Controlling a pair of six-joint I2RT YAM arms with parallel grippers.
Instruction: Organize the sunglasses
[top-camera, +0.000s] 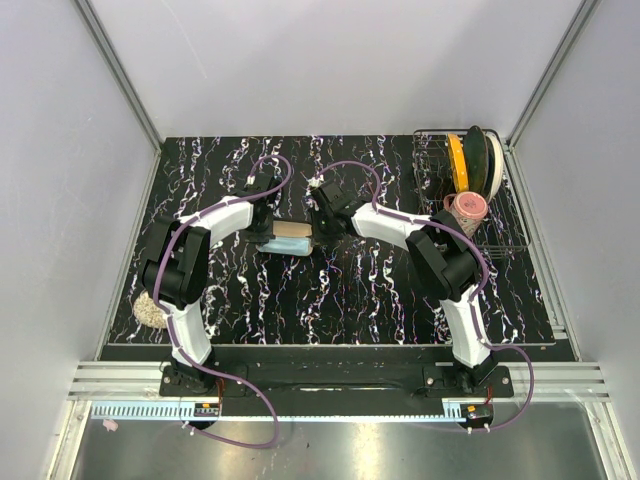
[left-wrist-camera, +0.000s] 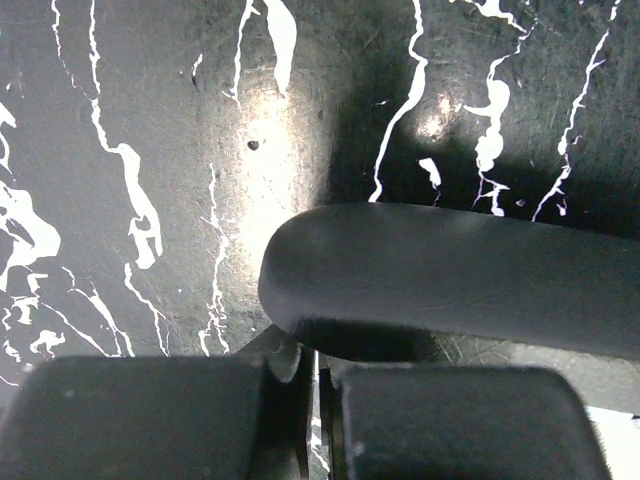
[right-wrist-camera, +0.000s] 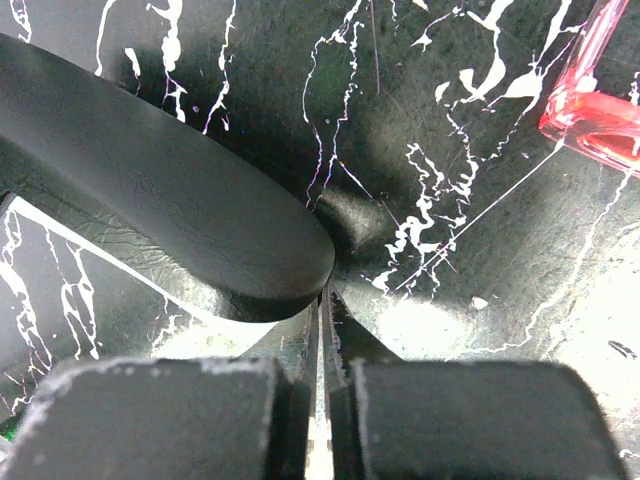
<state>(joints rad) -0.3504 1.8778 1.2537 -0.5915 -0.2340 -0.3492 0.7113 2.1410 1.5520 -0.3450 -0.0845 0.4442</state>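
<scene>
Our left gripper (left-wrist-camera: 308, 385) has its fingers pressed together, with only a slit between them, and the black case (left-wrist-camera: 450, 280) lies just at 12 o'clock. Our right gripper (right-wrist-camera: 323, 385) is likewise closed, the case end at 10 o'clock. Overhead, the left arm (top-camera: 225, 215) and right arm (top-camera: 385, 225) bend inward over the table (top-camera: 350, 300), meeting mid-table. Only the right wrist view shows the sunglasses (right-wrist-camera: 595, 105), at 2 o'clock on the tabletop, apart from the case.

I am looking at a robot lab. A left arm (top-camera: 195, 262) and a right arm (top-camera: 440, 262) are sitting bolted to a metal rail (top-camera: 330, 378), purple wires (top-camera: 352, 164) are looping off them, and plain white walls (top-camera: 320, 60) with silver bars (top-camera: 118, 72) are closing in the black, white-streaked tabletop (top-camera: 340, 305).
</scene>
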